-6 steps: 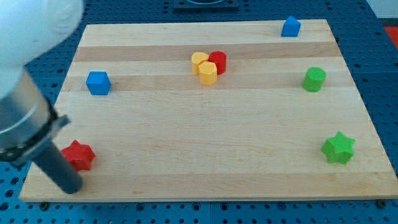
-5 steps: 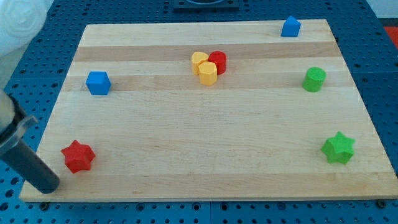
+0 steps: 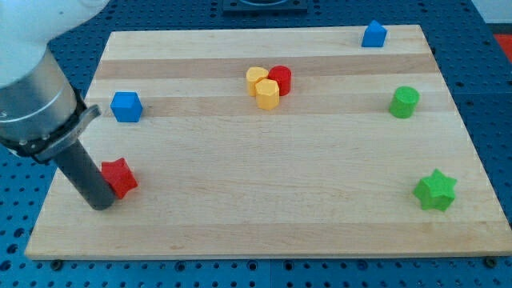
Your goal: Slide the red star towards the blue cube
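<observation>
Wooden board: yellow blocks, red cylinder huddled.

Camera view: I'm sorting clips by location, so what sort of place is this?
Probably a robotics lab bench: a wooden board set on a blue perforated base, small coloured blocks like the red star and blue cube, and my tip beside the star.

Bare surface lies between the red star and the blue cube. My tip touches the star's lower left; other blocks stand well apart.
</observation>
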Robot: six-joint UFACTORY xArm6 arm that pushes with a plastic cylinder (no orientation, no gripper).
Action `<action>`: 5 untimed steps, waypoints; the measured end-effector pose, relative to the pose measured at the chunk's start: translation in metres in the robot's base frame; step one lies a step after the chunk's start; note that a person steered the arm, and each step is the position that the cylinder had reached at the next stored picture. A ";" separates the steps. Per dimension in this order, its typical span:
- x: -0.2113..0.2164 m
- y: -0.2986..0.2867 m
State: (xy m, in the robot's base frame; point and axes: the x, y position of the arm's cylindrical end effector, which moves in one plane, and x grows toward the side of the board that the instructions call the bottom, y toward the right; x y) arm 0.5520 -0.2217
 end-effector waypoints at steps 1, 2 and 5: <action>-0.016 0.000; -0.034 0.004; -0.097 0.089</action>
